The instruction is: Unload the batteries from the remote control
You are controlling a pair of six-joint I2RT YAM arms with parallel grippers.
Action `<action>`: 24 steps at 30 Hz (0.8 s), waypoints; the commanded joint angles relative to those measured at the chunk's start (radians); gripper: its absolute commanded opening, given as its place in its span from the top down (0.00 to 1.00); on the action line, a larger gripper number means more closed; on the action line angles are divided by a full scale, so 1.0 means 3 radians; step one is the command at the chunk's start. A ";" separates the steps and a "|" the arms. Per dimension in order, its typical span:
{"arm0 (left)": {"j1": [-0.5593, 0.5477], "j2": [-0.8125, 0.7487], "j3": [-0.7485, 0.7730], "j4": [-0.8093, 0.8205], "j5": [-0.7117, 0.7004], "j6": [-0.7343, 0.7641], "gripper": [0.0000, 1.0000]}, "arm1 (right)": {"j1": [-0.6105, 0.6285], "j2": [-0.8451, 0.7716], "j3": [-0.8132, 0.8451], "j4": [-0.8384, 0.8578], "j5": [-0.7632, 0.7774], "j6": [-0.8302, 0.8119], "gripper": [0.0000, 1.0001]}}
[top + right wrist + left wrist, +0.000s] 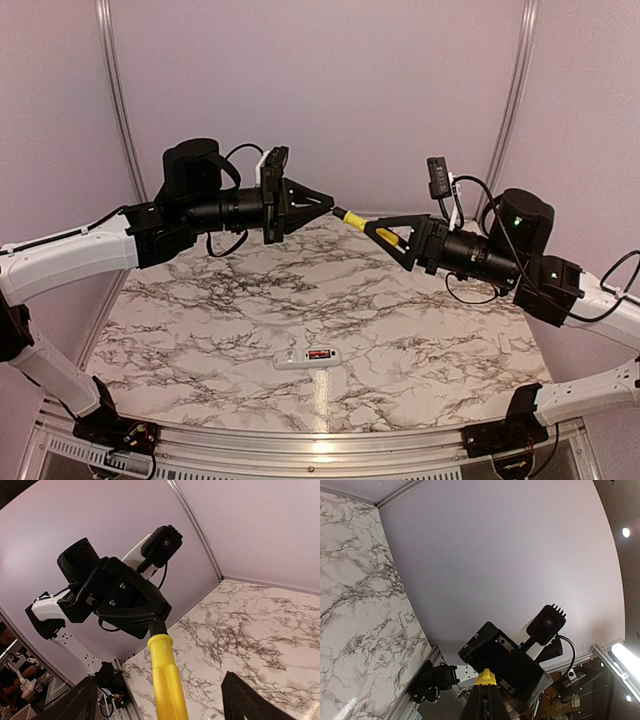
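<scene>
step in hand, as i read it: passing the screwdriver (356,220) btwn the two arms in mid-air, above the far part of the table (200,300). which way it's going i can't tell.

left gripper (322,203) is clenched on the dark shaft end of the tool, and the yellow handle sticks out toward the right arm. right gripper (380,232) is open. in the right wrist view its fingers (82,702) stand wide on either side of the handle w/ clear gaps, not touching it.

remote control (300,358) lies flat on the table near the front edge, well apart from both grippers, recess exposed. red of the batteries (320,354) shows inside, but how many cells is too small to tell.

to do this well:
- only one side shd let go at a time. the left hold is the sole thing carrying the tool, so it mustn't loosen unless the right is firm on the handle.
- if the right is the one taking it, it shd close mid-length on the handle, centred btwn the pads and in line w/ the wrist, so the tip is predictable for prying.
- handle looks round & smooth, so it prob. rotates in a loose grip. close fully, then check.
- part the arms along the tool's axis, no sideways tug.
- risk: a drop lands on the table, maybe on the remote control.
</scene>
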 commanded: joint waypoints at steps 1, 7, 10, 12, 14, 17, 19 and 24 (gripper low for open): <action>0.0019 0.0011 0.0201 0.0286 0.0039 -0.0122 1.00 | 0.0003 0.0157 0.0229 0.0149 0.0011 -0.0103 0.17; 0.0020 0.0067 0.0256 0.0308 0.0084 -0.0141 1.00 | 0.0003 0.0274 0.0355 0.0237 -0.0026 -0.0117 0.25; 0.0022 0.0077 0.0270 0.0308 0.0093 -0.0147 1.00 | 0.0003 0.0269 0.0398 0.0242 -0.0012 -0.0124 0.29; 0.0021 0.0082 0.0284 0.0305 0.0099 -0.0136 1.00 | 0.0003 0.0272 0.0431 0.0226 0.0008 -0.0142 0.33; 0.0020 0.0097 0.0304 0.0265 0.0103 -0.0104 1.00 | 0.0002 0.0277 0.0461 0.0221 0.0012 -0.0152 0.36; 0.0024 0.0108 0.0307 0.0252 0.0109 -0.0080 1.00 | 0.0003 0.0294 0.0473 0.0239 0.0010 -0.0157 0.43; 0.0023 0.0117 0.0313 0.0260 0.0111 -0.0081 1.00 | 0.0003 0.0307 0.0473 0.0256 0.0014 -0.0147 0.47; 0.0023 0.0144 0.0343 0.0283 0.0125 -0.0091 1.00 | 0.0003 0.0352 0.0473 0.0256 0.0018 -0.0135 0.52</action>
